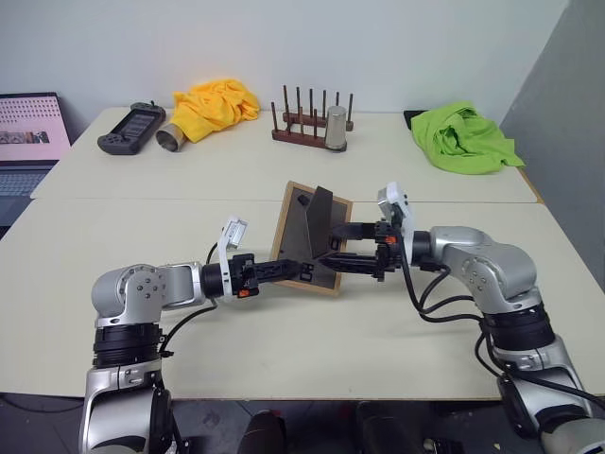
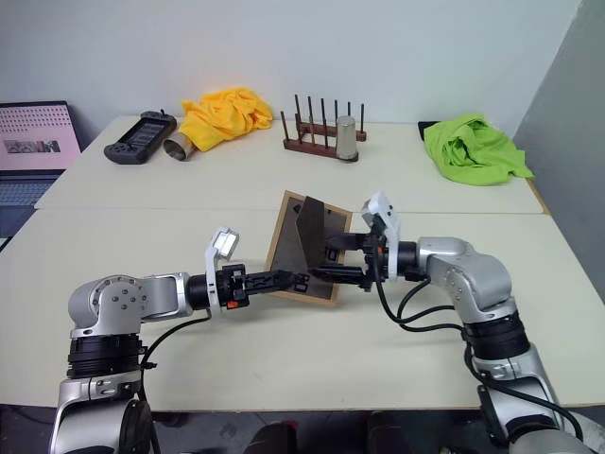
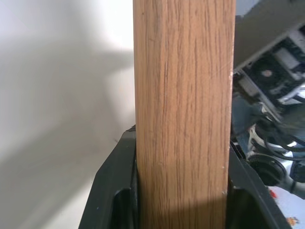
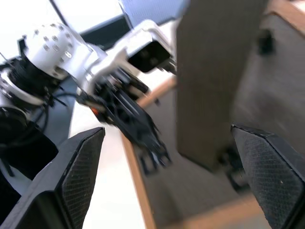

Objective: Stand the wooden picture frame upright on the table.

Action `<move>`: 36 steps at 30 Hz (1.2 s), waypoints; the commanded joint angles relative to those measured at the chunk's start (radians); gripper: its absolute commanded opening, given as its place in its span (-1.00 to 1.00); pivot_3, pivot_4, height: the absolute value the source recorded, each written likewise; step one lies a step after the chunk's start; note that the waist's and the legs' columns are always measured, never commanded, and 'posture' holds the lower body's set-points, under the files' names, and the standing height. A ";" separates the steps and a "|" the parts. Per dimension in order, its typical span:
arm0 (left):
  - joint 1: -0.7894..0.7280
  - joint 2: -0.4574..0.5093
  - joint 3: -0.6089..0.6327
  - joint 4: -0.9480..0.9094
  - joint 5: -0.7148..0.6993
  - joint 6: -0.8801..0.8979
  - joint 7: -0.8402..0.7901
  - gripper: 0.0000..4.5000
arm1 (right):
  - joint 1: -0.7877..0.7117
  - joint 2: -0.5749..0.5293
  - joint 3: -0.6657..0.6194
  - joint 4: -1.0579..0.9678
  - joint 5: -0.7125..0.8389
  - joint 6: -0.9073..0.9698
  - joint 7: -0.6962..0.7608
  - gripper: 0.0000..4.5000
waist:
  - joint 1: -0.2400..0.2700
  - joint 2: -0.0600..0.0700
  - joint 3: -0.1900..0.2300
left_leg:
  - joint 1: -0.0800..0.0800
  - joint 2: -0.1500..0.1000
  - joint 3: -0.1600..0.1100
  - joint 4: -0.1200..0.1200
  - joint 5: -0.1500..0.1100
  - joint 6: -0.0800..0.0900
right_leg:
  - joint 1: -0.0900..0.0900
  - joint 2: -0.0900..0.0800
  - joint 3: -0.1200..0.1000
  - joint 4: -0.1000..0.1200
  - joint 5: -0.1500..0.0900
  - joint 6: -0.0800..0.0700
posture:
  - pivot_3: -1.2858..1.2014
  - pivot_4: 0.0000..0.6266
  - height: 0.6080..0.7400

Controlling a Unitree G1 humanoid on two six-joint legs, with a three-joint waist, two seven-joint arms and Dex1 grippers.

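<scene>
Picture frame: the wooden picture frame point(image 1: 304, 238) is held tilted above the table point(image 1: 142, 236), near the middle of the front half, its dark grey back facing me and the fold-out stand point(image 1: 322, 219) swung out from it.
My left gripper: my left gripper point(image 1: 301, 269) is clamped on the frame's lower wooden edge; in the left wrist view the light-wood rail point(image 3: 183, 114) sits squeezed between both black fingers point(image 3: 114, 191).
My right gripper: my right gripper point(image 1: 342, 248) is spread wide and gripping nothing; in the right wrist view its two pads point(image 4: 81, 171) stand far apart on either side of the stand, not touching it.
Table, far half: a yellow cloth point(image 1: 217, 102), a metal cup on its side point(image 1: 172, 138), a black game controller point(image 1: 132, 128), a dark wooden peg rack point(image 1: 307, 118) with a metal cup point(image 1: 336, 130) set over one of its pegs, and a green cloth point(image 1: 463, 139).
Off the table's left edge: an open laptop point(image 1: 28, 132).
</scene>
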 commanded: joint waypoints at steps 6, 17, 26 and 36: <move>-0.042 0.028 0.112 0.057 -0.181 0.144 0.058 -0.43 | 0.132 -0.186 -0.012 0.140 -0.355 -0.796 0.018 1.00 | 0.000 0.000 0.000 | 0.000 0.000 0.000 0.000 0.000 0.000 | 0.000 0.000 0.000 -0.002 -0.001 0.001 | 0.03 -0.52 1.00; -0.037 0.052 0.062 0.173 -0.640 0.144 0.380 -0.43 | -0.005 -0.086 0.110 0.512 -1.067 -1.761 -0.638 1.00 | -0.018 -0.001 0.000 | 0.001 0.000 0.001 0.001 0.001 -0.002 | 0.000 -0.001 0.002 0.003 0.000 0.001 | 0.03 -0.52 1.00; 0.050 0.081 0.005 0.112 -0.914 0.063 0.605 -0.43 | -0.146 -0.018 0.188 0.663 -1.286 -1.863 -0.940 0.92 | -0.018 -0.001 0.000 | 0.002 0.000 0.001 0.001 0.003 -0.005 | 0.000 -0.001 0.002 0.004 0.000 0.001 | 0.03 -0.52 1.00; 0.121 0.155 -0.103 0.039 -1.106 -0.091 0.718 -0.27 | -0.166 -0.038 0.213 0.670 -1.286 -1.917 -1.013 -0.10 | -0.015 -0.001 0.000 | 0.002 -0.001 0.000 0.001 0.003 -0.005 | 0.000 -0.002 0.002 0.004 0.000 0.001 | 0.03 -0.52 1.00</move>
